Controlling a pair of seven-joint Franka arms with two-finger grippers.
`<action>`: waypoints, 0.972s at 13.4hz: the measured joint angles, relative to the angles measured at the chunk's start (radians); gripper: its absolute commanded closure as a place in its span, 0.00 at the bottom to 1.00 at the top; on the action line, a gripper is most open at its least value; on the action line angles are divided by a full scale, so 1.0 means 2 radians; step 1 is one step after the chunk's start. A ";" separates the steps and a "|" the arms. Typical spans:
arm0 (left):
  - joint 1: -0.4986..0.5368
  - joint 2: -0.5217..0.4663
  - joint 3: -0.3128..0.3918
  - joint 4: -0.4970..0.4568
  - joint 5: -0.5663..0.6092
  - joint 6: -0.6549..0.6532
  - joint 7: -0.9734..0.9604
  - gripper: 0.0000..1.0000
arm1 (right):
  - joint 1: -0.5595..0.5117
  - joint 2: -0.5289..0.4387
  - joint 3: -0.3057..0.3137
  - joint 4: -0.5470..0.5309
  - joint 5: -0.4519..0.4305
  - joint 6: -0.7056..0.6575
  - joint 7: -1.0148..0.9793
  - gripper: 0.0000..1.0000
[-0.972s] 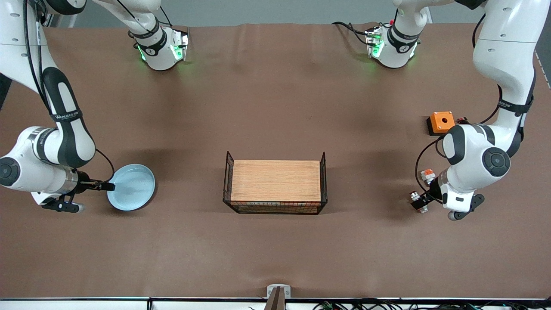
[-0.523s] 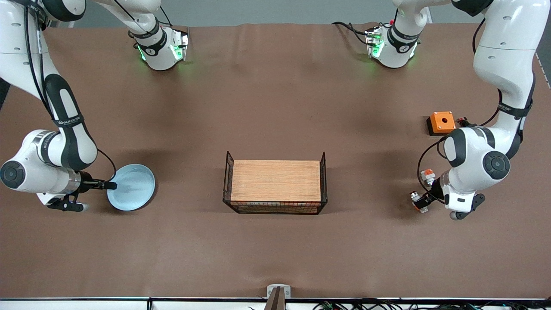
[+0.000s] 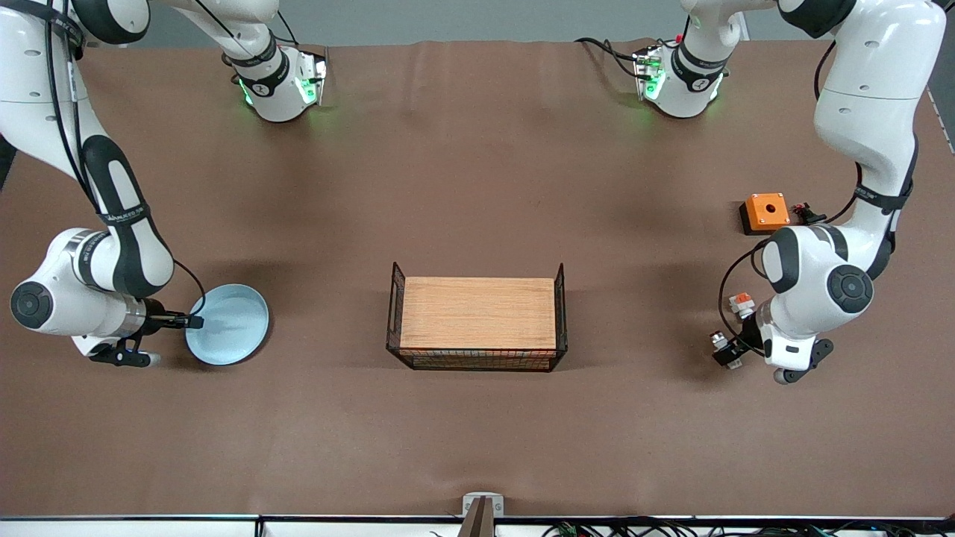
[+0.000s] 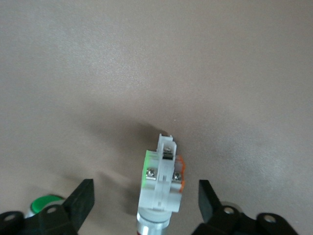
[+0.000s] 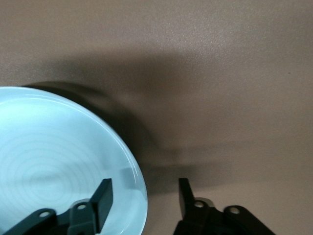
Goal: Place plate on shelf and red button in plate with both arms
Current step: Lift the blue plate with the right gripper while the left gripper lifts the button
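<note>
The pale blue plate (image 3: 227, 324) lies flat on the table toward the right arm's end. My right gripper (image 3: 191, 322) is low at its rim and open. One finger is over the plate's inside (image 5: 58, 161) and the other is outside the rim, so the right gripper (image 5: 145, 198) straddles the edge. The red button (image 3: 724, 349), a small white-grey switch piece with a metal collar, lies toward the left arm's end. My left gripper (image 3: 733, 352) is open around the red button (image 4: 161, 178), and the left gripper (image 4: 146, 196) has a gap on each side of it.
A wooden tray in a black wire basket (image 3: 477, 312) stands mid-table. An orange box with a hole (image 3: 765, 212) and a short white block with an orange-red top (image 3: 740, 303) sit by the left arm. A green round piece (image 4: 43, 204) lies beside the left gripper.
Both arms have shifted their elbows slightly. The grippers stay at the plate's rim and at the button. Neither the plate nor the button has moved.
</note>
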 measured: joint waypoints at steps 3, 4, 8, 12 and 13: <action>-0.001 0.007 0.000 0.003 0.000 0.004 0.000 1.00 | 0.000 0.002 0.000 0.000 0.000 0.000 0.000 0.56; -0.002 0.007 0.000 0.004 0.000 0.004 -0.001 1.00 | 0.000 0.002 0.000 0.000 0.000 0.000 0.000 0.60; -0.003 0.001 -0.002 0.011 0.000 -0.003 -0.007 1.00 | 0.000 0.003 0.000 0.000 0.000 -0.003 0.000 0.68; -0.003 -0.048 -0.010 0.020 0.000 -0.082 -0.008 1.00 | 0.000 0.004 0.000 0.000 0.000 -0.003 -0.002 0.90; -0.003 -0.066 -0.013 0.020 0.000 -0.106 -0.009 1.00 | 0.000 0.004 0.001 0.000 0.000 -0.004 -0.006 0.93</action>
